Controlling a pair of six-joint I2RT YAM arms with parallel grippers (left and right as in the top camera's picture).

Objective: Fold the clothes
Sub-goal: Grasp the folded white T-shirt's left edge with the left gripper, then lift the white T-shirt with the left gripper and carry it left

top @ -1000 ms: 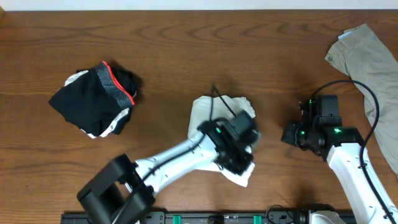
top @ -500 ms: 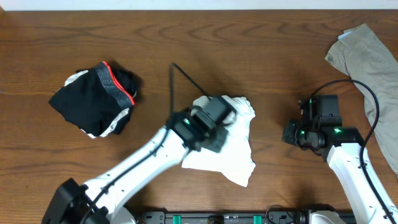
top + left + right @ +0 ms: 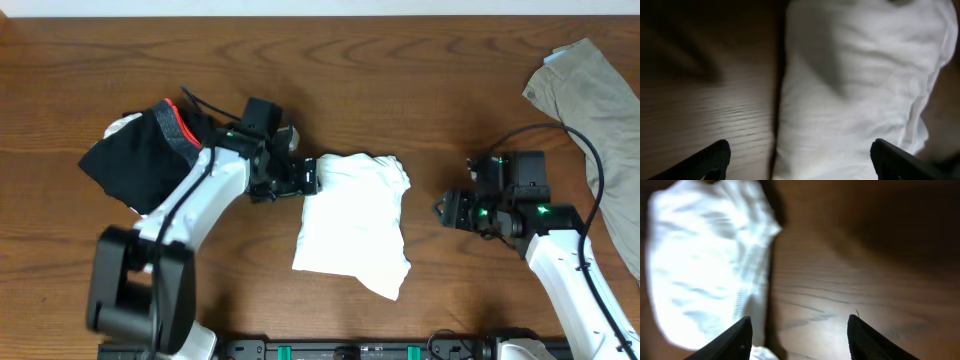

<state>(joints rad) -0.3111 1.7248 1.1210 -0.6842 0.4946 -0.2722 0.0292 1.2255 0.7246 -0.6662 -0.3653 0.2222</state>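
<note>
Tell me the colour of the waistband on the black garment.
Grey with a red edge. The waistband of the black garment shows best in the overhead view.

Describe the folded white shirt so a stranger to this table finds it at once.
On the brown wooden table, look to the middle, nearer the robot's edge. The folded white cotton shirt lies flat there, roughly rectangular. It is the only all-white piece: the black garment with a red-edged grey waistband lies crumpled at left, the khaki-grey garment at far right.
</note>
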